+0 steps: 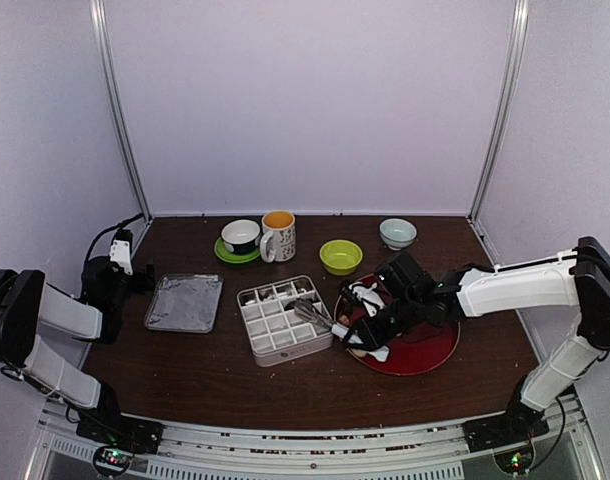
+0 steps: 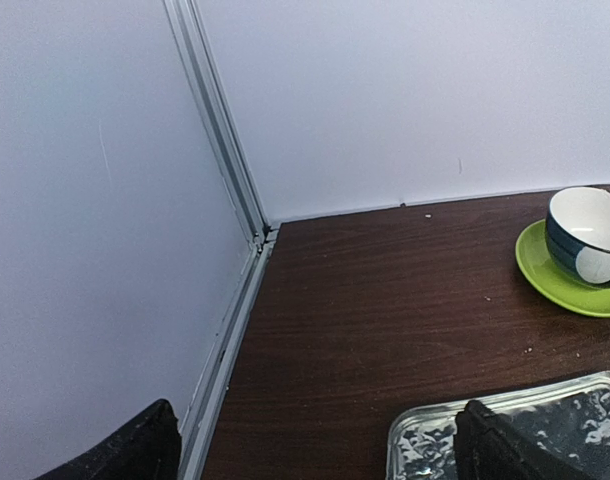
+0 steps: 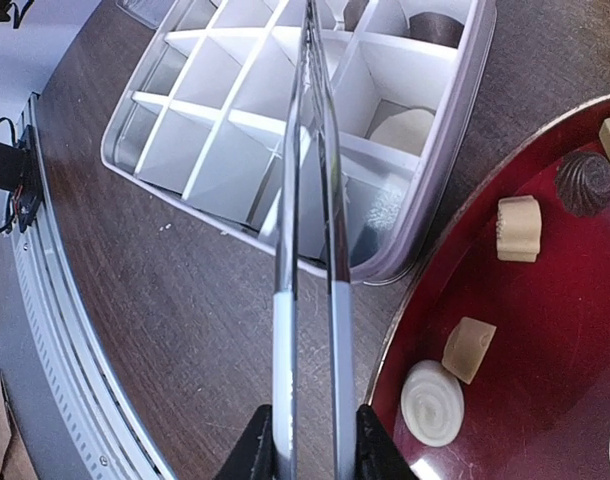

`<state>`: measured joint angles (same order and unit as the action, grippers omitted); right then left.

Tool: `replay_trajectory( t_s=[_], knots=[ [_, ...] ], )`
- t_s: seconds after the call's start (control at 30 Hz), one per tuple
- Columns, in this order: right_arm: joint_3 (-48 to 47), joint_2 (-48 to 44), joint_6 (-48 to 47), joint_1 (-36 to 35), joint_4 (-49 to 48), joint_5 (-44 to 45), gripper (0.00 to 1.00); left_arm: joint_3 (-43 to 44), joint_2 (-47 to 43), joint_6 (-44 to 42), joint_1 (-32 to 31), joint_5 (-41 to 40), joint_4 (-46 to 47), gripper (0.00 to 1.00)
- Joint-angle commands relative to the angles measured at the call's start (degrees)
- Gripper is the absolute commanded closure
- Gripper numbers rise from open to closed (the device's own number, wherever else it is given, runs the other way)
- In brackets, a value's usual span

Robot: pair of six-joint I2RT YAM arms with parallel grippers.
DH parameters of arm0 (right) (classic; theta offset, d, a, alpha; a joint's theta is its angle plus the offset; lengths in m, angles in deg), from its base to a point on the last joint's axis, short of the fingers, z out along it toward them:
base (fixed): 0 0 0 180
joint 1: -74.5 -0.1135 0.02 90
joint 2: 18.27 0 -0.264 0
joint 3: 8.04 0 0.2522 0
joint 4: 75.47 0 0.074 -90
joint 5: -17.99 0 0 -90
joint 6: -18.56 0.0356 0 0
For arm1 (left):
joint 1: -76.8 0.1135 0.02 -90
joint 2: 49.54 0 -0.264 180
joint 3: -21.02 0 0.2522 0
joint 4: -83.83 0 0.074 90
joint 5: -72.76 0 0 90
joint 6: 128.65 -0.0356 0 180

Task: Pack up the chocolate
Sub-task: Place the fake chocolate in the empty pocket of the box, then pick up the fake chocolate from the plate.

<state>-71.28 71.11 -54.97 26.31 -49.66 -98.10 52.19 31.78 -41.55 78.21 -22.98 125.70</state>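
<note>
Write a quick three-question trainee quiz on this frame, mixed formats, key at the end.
1. True or false: the right gripper is clamped on the metal tongs.
2. The tongs' tips hang over: A) the white compartment box; B) the crinkled foil tray; C) the lime-green bowl.
3. Short answer: what do the loose chocolates lie on?

Key: 1 true; 2 A; 3 the round red plate.

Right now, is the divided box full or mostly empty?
Mostly empty: the divided box shows mainly bare white cells; a cream chocolate and a dark chocolate sit in cells by the plate.
</note>
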Motion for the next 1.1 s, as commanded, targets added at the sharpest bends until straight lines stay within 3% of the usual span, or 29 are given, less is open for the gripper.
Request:
replay_trajectory(
  t_s=[0.0, 0.2, 0.3, 0.53, 1.07],
  knots=[
    [-1.42, -3.92, 0.06, 0.18, 3.43, 2.25, 0.97, 1.62, 0.33, 0.46, 0.44, 0.46, 2.24, 0.02],
    [-4.12, -12.13, -2.56, 1.41, 11.14, 11.58, 0.95, 1.62, 0.33, 0.52, 0.49, 0.46, 2.26, 0.02],
    [-3.41, -15.26, -4.27, 1.80, 15.97, 21.65, 0.85, 1.60, 0.33, 0.45, 0.47, 0.46, 2.22, 0.02],
    [-2.39, -15.53, -8.45, 2.44, 25.76, 34.56, 0.79, 1.58, 0.33, 0.45, 0.45, 0.46, 2.20, 0.02],
    [-0.76, -7.96, -8.93, 5.19, 23.77, 27.99, 0.62, 1.60, 0.32, 0.49, 0.48, 0.47, 2.26, 0.02]
  ],
)
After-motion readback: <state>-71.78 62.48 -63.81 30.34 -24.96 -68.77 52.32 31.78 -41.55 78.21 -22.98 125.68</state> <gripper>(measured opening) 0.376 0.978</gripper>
